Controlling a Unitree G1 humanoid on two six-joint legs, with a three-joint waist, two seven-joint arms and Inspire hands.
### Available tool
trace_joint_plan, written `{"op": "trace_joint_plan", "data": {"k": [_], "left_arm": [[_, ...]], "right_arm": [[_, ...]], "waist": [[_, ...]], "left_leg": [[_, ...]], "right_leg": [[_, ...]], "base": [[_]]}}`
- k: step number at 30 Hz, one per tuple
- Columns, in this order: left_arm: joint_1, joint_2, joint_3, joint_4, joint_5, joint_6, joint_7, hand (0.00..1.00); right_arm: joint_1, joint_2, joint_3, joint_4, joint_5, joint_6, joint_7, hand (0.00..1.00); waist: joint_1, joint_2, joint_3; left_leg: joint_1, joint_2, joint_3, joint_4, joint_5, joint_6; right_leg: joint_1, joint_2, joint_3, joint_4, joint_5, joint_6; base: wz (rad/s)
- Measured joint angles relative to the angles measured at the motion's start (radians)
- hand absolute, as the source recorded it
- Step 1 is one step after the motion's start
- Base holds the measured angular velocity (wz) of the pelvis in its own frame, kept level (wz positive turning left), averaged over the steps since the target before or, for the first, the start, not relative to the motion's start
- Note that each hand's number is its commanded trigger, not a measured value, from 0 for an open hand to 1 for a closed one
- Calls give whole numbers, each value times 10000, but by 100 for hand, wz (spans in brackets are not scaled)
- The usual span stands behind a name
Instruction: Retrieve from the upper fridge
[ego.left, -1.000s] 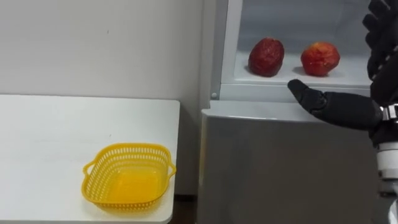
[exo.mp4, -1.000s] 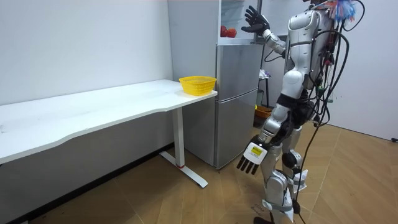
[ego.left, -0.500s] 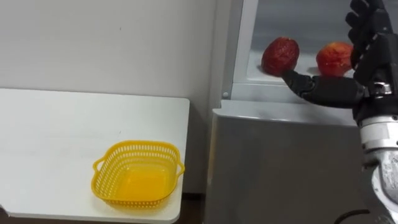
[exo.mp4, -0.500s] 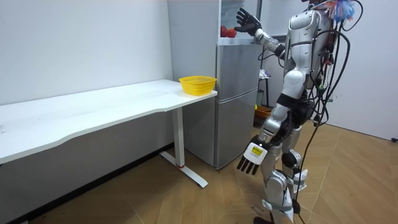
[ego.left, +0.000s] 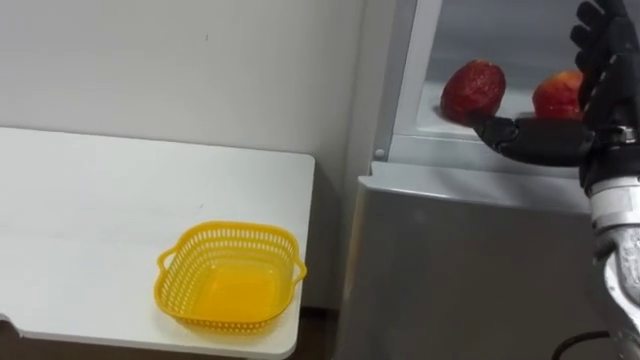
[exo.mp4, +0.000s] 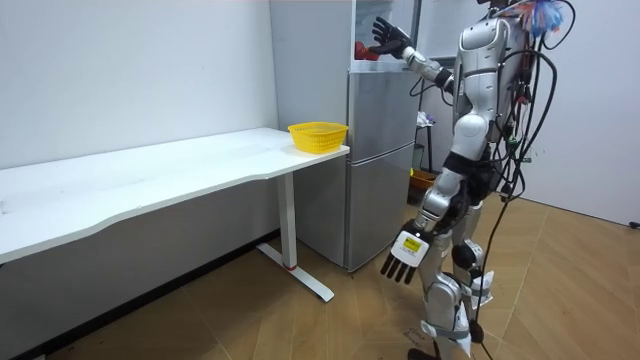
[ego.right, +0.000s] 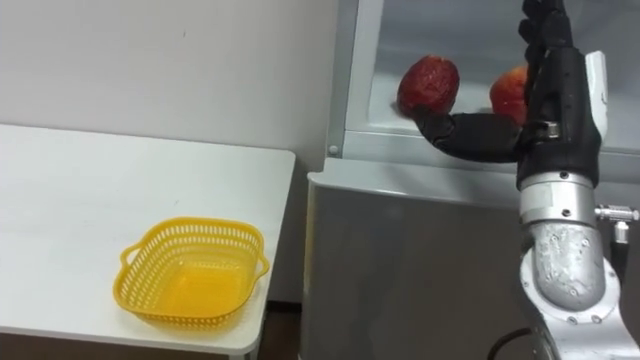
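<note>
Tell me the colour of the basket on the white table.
The basket is yellow, clearest in the left eye view.

The basket (ego.left: 235, 229) at 7 o'clock is showing glossy perforated plastic; the fridge (ego.left: 460, 270) at 4 o'clock is presenting smooth, matt metal.

Yellow lattice basket (ego.left: 231, 277), dark-red fruit (ego.left: 473, 91), black R hand (ego.right: 558, 95), white table (ego.left: 100, 220).

I see a white counter (ego.left: 100, 220) with a yellow mesh basket (ego.left: 235, 228) sitting near its right front corner. To its right, a white fridge shelf (ego.left: 430, 125) carries a dark red fruit (ego.left: 473, 90) and a red-orange fruit (ego.left: 556, 97) side by side.
</note>
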Motion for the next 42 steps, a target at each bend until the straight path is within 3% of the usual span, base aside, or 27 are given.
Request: {"op": "trace_joint_plan", "data": {"k": [10, 16, 18, 19, 20, 21, 22, 23, 24, 25, 26, 29, 36, 42], "left_arm": [[56, 36, -6, -199, 0, 192, -25, 0], [178, 78, -11, -402, 8, 253, -75, 0], [173, 95, -11, -449, 74, 257, -70, 0], [295, 250, 290, -562, 468, 228, -56, 0], [386, 391, 649, -500, 982, 255, -41, 0], [377, 424, 798, -351, 1153, 286, -31, 0], [244, 373, 628, -166, 1314, 462, 15, 0], [234, 370, 501, -284, 1284, 562, -29, 0], [240, 352, 456, -419, 1288, 621, -28, 0], [271, 348, 305, -663, 1284, 774, 12, 0], [275, 333, 244, -769, 1285, 921, 57, 0], [191, 318, 232, -771, 1288, 1073, 50, 0], [350, 297, 196, -747, 1067, 1130, 40, 0], [359, 296, 186, -750, 1068, 1253, 41, 0]], "right_arm": [[-160, -281, 22, 309, 220, 99, 79, 0], [-383, -369, 96, 353, 222, 241, 201, 0], [-450, -375, 151, 399, 222, 301, 285, 0], [-617, -370, 377, 375, 213, 318, 388, 0], [-1004, -407, 620, 379, 282, 354, 427, 0], [-1185, -534, 738, 441, 392, 395, 406, 0], [-1207, -791, 817, 635, 487, 393, 294, 0], [-1250, -808, 825, 969, 464, 420, 240, 0], [-1337, -835, 830, 1127, 465, 425, 280, 0], [-1479, -881, 885, 1370, 481, 436, 422, 0], [-1544, -902, 904, 1432, 492, 434, 656, 0], [-1541, -901, 1019, 1468, 573, 546, 1001, 0], [-1543, -903, 1059, 1497, 1036, 936, 1482, 0], [-1543, -905, 1058, 1892, 1469, 954, 1599, 0]], "waist": [[20, -33, -5], [14, -63, -38], [46, 108, 47], [52, 13, 4], [18, -341, -4], [-114, -308, 27], [-271, 25, -22], [-374, -46, 11], [-439, -84, 35], [-422, -145, 3], [-319, -166, -17], [-256, -229, -48], [-168, -263, -102], [-135, -248, -99]], "left_leg": [[-69, -5, -320, 0, 0, 0], [25, 38, -1043, 0, 15, 13], [208, 305, -2098, -46, 54, 65], [123, 695, -2745, -18, 48, 56], [-114, 831, -2440, 164, -72, -137], [-110, 852, -2089, 319, -367, -472], [8, 1179, -1493, 481, -715, -651], [16, 974, -815, 283, -567, -617], [-35, 844, -549, 44, -321, -475], [-87, 588, -366, -92, 42, -200], [-65, 368, -363, -75, 61, -158], [-207, 173, -461, -62, 112, -56], [-199, 12, -625, 23, 136, 29], [-166, 13, -607, 21, 135, 34]], "right_leg": [[-1, 2, -2, 33, 0, 0], [-133, 14, -5, 531, -22, -12], [-972, 47, 70, 1765, -483, -298], [-1643, 840, 769, 683, -445, -812], [-2064, 1199, 727, -681, 986, -1121], [-2162, 1040, 351, -522, 1733, -1388], [-2106, 1085, 5, 114, 1638, -1435], [-1913, 874, 112, 177, 1634, -1436], [-1793, 758, 177, 124, 1603, -1374], [-1644, 609, 210, 11, 1502, -1136], [-1533, 567, 195, -100, 1401, -971], [-1502, 394, 80, -146, 1484, -845], [-1382, 238, 21, -69, 1416, -703], [-1359, 209, 4, 19, 1337, -687]], "base": [[5], [-1], [-40], [-87], [-75], [-17], [37], [48], [35], [21], [15], [17], [10], [2]]}}
